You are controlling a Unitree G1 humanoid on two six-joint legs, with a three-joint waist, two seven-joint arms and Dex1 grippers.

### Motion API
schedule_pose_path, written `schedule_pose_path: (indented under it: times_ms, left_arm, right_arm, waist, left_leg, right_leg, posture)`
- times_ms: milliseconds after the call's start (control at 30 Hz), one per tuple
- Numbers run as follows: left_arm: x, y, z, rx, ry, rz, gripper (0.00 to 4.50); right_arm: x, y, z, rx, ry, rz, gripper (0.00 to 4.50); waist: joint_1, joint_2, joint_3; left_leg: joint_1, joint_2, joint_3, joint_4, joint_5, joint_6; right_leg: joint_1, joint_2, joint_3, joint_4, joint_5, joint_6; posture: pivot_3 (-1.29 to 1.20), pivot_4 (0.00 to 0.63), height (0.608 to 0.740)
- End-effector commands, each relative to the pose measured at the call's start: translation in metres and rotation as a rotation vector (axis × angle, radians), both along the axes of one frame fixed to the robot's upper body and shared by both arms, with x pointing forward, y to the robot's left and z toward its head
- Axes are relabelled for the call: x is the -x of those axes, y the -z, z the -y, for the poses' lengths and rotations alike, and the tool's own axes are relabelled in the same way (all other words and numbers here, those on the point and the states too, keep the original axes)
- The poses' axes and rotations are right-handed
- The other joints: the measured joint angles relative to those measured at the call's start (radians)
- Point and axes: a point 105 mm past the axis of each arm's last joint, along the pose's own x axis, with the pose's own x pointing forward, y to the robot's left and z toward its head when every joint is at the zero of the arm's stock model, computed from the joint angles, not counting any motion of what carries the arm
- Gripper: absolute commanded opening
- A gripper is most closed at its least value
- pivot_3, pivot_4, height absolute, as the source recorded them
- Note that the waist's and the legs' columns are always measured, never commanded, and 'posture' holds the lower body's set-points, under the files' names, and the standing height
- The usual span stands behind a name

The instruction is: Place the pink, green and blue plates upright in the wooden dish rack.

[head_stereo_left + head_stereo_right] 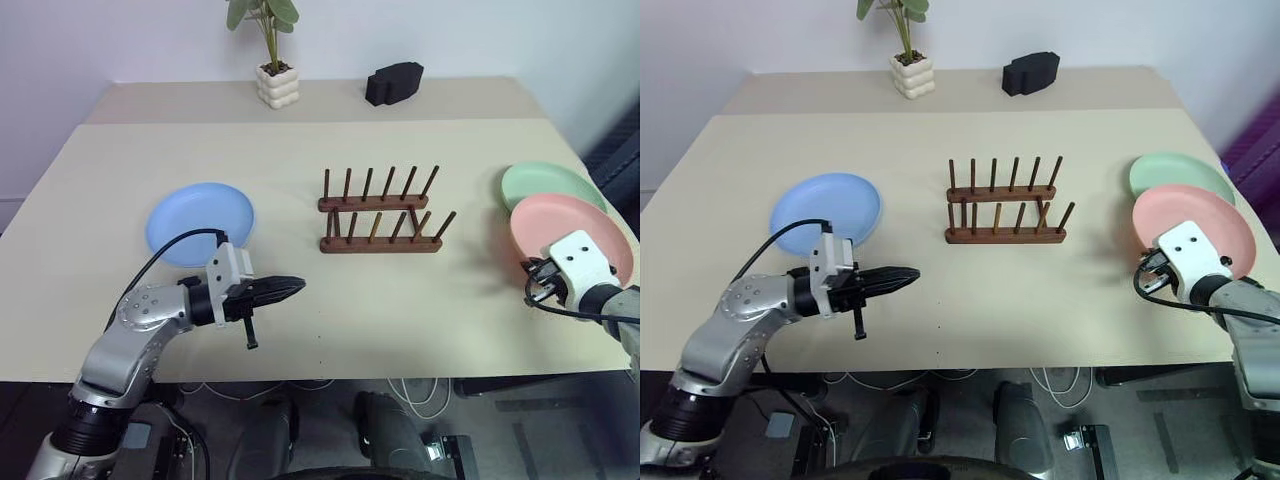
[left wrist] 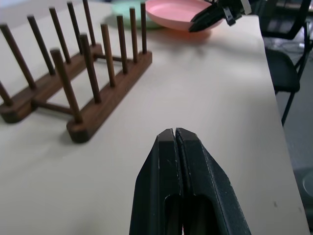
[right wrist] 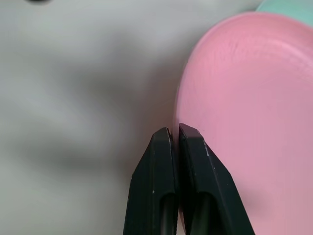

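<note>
Pink plate (image 1: 570, 232) overlapping green plate (image 1: 548, 184) right; blue plate (image 1: 200, 222) left; wooden rack (image 1: 380, 212) empty, centre.

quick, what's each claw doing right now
Left claw: shut, holding nothing.
Right claw: shut on the rim of the pink plate.

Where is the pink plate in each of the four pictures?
Left eye view: the round salmon pink plate lies at the right table edge, overlapping the mint green plate.
Right eye view: same spot, far right.
Left wrist view: top middle, beyond the dark wooden dish rack.
Right wrist view: the right half, by the right pincer.
Shared landmark: the green plate touching it.
</note>
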Motion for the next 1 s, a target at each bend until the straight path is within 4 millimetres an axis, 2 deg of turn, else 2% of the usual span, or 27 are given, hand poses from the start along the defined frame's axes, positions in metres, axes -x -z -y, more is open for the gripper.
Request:
schedule_pose_path:
  times_ms: [33, 133, 267, 400, 533, 633, 700, 1000]
  left_arm:
    - [-0.006, -0.005, 0.002, 0.004, -0.012, 0.034, 0.0]
    - [-0.01, -0.005, 0.001, 0.005, -0.024, 0.045, 0.0]
    - [-0.021, -0.008, 0.0, 0.006, -0.058, 0.077, 0.0]
    - [-0.026, -0.015, 0.0, 0.03, -0.087, 0.106, 0.0]
    - [-0.026, -0.016, 0.0, 0.035, -0.107, 0.12, 0.0]
    - [-0.024, -0.015, 0.0, 0.042, -0.124, 0.121, 0.0]
    - [-0.022, -0.015, -0.001, 0.045, -0.134, 0.12, 0.0]
    - [-0.02, -0.014, -0.005, 0.045, -0.164, 0.118, 0.0]
  right_arm:
    - [0.001, -0.053, -0.007, 0.103, -0.056, 0.135, 0.05]
    - [0.0, -0.078, -0.021, 0.145, -0.128, 0.213, 0.05]
    - [-0.012, -0.135, -0.074, 0.041, -0.33, 0.455, 0.05]
    - [-0.019, -0.164, -0.122, -0.207, -0.518, 0.581, 0.05]
    - [-0.023, -0.18, -0.149, -0.579, -0.646, 0.556, 0.05]
    - [-0.023, -0.185, -0.156, -0.779, -0.702, 0.507, 0.05]
    - [-0.024, -0.189, -0.154, -0.883, -0.712, 0.479, 0.05]
    - [-0.022, -0.177, -0.133, -1.108, -0.698, 0.36, 0.05]
  waist:
    - [-0.002, 0.0, 0.0]
    - [-0.002, 0.0, 0.0]
    - [-0.008, 0.001, 0.001]
    - [-0.003, -0.003, 0.002]
    - [0.002, -0.003, 0.002]
    - [0.003, -0.003, 0.002]
    - [0.002, -0.003, 0.002]
    - [-0.001, -0.003, 0.002]
  left_leg:
    - [0.0, 0.0, 0.0, 0.0, 0.0, 0.0]
    - [0.0, 0.001, 0.0, 0.0, 0.0, 0.0]
    - [0.0, 0.001, 0.001, 0.0, 0.0, 0.0]
    - [0.0, 0.002, -0.001, 0.0, 0.0, 0.0]
    - [-0.002, 0.0, -0.002, -0.001, 0.0, 0.0]
    - [-0.002, 0.0, -0.002, -0.001, 0.0, 0.0]
    - [-0.002, 0.0, -0.002, -0.001, 0.0, 0.0]
    - [-0.002, 0.0, -0.002, -0.001, 0.0, 0.0]
  right_leg:
    - [0.0, 0.0, 0.0, 0.0, 0.0, 0.0]
    - [0.0, 0.001, 0.0, 0.0, 0.0, 0.001]
    - [-0.001, 0.001, 0.0, 0.001, 0.0, 0.001]
    - [0.0, 0.002, -0.001, 0.0, 0.0, 0.0]
    - [-0.002, 0.0, -0.001, 0.0, 0.002, 0.003]
    - [-0.002, 0.0, -0.001, 0.0, 0.002, 0.002]
    - [-0.002, -0.001, -0.001, 0.0, 0.002, 0.001]
    - [-0.002, 0.0, -0.001, 0.0, 0.001, 0.0]
  posture:
    - [0.0, 0.15, 0.73]
    - [0.0, 0.15, 0.73]
    - [0.0, 0.15, 0.73]
    - [0.0, 0.15, 0.73]
    - [0.0, 0.15, 0.73]
    - [0.0, 0.15, 0.73]
    - [0.0, 0.15, 0.73]
    - [0.0, 0.15, 0.73]
